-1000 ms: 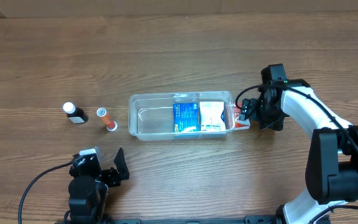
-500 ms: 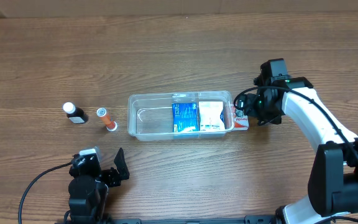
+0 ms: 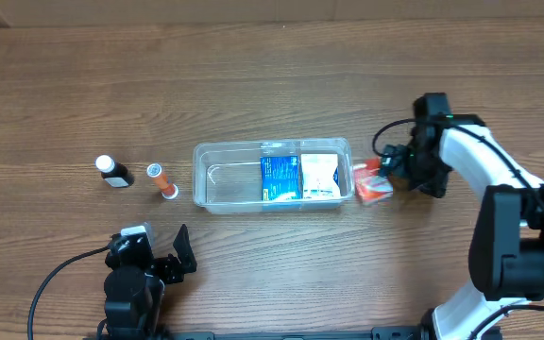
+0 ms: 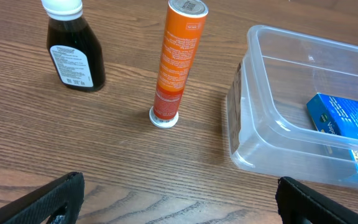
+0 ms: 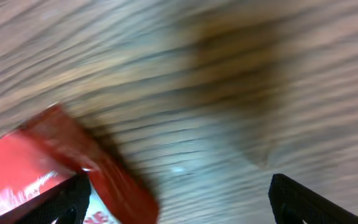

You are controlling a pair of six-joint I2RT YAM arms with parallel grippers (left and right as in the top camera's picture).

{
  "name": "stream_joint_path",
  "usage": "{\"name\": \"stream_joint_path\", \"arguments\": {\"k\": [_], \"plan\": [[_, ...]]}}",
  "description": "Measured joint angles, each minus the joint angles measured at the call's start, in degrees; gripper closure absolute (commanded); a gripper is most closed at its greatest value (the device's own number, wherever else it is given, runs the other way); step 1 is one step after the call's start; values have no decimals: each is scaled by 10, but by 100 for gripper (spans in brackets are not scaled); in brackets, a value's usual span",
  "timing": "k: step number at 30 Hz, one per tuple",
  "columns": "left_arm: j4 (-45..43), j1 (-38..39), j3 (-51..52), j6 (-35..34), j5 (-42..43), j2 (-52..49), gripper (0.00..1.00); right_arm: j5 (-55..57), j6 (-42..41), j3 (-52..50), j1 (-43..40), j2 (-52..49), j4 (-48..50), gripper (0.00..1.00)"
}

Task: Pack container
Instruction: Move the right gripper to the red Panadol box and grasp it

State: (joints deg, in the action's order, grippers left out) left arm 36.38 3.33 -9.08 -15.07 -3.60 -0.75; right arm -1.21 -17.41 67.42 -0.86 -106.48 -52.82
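Note:
The clear container (image 3: 217,185) lies mid-table with a blue box (image 3: 281,178) and a white box (image 3: 320,175) in its right half. A red box (image 3: 374,182) lies tilted on the table just outside its right end. My right gripper (image 3: 400,176) is open beside the red box's right side. In the right wrist view the blurred red box (image 5: 48,162) sits by the left finger, and the gap between the fingers (image 5: 179,205) holds nothing. My left gripper (image 3: 172,261) (image 4: 179,211) is open and empty, near the front edge.
A dark bottle with a white cap (image 3: 113,171) (image 4: 73,50) and an upright orange tube (image 3: 161,180) (image 4: 179,62) stand left of the container (image 4: 260,137). The blue box (image 4: 347,121) shows inside it in the left wrist view.
My right gripper has drawn back to the right, away from the container's end. The red box has shifted a little right and lies tilted on the table. The left arm has not moved.

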Motion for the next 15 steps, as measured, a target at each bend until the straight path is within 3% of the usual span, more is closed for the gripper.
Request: {"name": "stream_joint_path", "arguments": {"k": [5, 8, 10, 15], "plan": [[0, 0, 0, 0, 0, 0, 0, 0, 23, 0, -17, 0, 2, 14], [0, 0, 0, 0, 0, 0, 0, -10, 40, 0, 3, 17, 5, 9], [0, 0, 0, 0, 0, 0, 0, -29, 86, 0, 23, 74, 12, 1], [0, 0, 0, 0, 0, 0, 0, -53, 145, 0, 53, 135, 7, 1]]}}
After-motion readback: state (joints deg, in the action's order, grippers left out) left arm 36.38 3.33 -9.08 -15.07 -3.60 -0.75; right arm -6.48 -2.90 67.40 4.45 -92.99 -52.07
